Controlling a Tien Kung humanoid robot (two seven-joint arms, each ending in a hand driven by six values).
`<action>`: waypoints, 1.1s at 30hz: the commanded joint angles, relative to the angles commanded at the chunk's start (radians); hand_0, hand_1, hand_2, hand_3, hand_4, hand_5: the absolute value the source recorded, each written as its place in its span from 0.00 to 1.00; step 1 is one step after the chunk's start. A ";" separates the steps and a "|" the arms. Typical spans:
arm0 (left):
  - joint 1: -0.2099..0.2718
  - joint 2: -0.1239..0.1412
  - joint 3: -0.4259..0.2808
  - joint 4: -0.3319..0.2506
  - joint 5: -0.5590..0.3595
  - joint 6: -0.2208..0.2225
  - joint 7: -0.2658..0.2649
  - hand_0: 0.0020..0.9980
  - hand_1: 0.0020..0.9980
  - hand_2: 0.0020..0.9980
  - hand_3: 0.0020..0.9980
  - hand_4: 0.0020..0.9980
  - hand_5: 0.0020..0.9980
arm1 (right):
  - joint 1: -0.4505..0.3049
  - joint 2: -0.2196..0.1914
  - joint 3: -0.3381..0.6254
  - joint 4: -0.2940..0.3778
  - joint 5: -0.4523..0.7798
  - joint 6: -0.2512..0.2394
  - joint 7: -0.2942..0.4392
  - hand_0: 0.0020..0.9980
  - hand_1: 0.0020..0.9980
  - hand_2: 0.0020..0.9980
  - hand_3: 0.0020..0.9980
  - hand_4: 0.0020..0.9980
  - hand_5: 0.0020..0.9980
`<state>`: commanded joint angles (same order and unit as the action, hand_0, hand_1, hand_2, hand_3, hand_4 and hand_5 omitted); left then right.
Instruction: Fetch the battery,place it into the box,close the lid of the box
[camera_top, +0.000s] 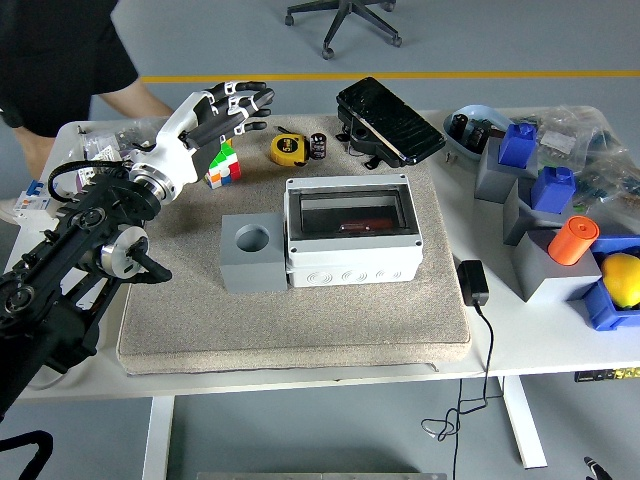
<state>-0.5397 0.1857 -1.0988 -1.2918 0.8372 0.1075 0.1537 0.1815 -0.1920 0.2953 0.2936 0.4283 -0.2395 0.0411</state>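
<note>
At upper left, the left hand (222, 108) hovers spread and empty; the box (352, 232) sits lid-closed, apparently finished.

Black left arm (75, 275) entering from the lower left of the frame, built of chunky rounded segments. Round silver disc (118, 252) on the side of the joint at centre left, with a short black stub jutting beside it. Thin black cables looping along the upper edge of the forearm. Silver ring at the wrist, then a white shell over the back of the left hand (205, 120). Five fingers (245, 100) in black with small white patches at the knuckles, upper left of centre. Person (60, 60) in the upper left corner wearing a black short-sleeved top.
</note>
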 joint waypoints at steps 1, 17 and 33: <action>0.003 0.001 0.002 -0.001 -0.001 -0.002 0.001 0.65 0.66 0.61 0.60 0.99 0.35 | 0.000 0.000 0.000 0.000 0.000 0.001 0.000 0.66 0.64 0.63 0.53 0.88 0.43; 0.033 0.034 0.004 -0.006 -0.006 -0.026 0.021 0.65 0.65 0.61 0.60 0.98 0.33 | 0.008 -0.002 -0.008 -0.003 0.007 0.014 -0.006 0.67 0.64 0.63 0.53 0.88 0.43; 0.044 0.046 -0.021 -0.024 -0.005 -0.030 0.022 0.64 0.65 0.61 0.60 0.97 0.31 | 0.008 -0.001 -0.015 -0.003 0.012 0.016 -0.011 0.66 0.64 0.64 0.54 0.88 0.43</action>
<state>-0.4955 0.2316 -1.1194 -1.3157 0.8326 0.0774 0.1760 0.1900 -0.1932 0.2807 0.2903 0.4400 -0.2237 0.0298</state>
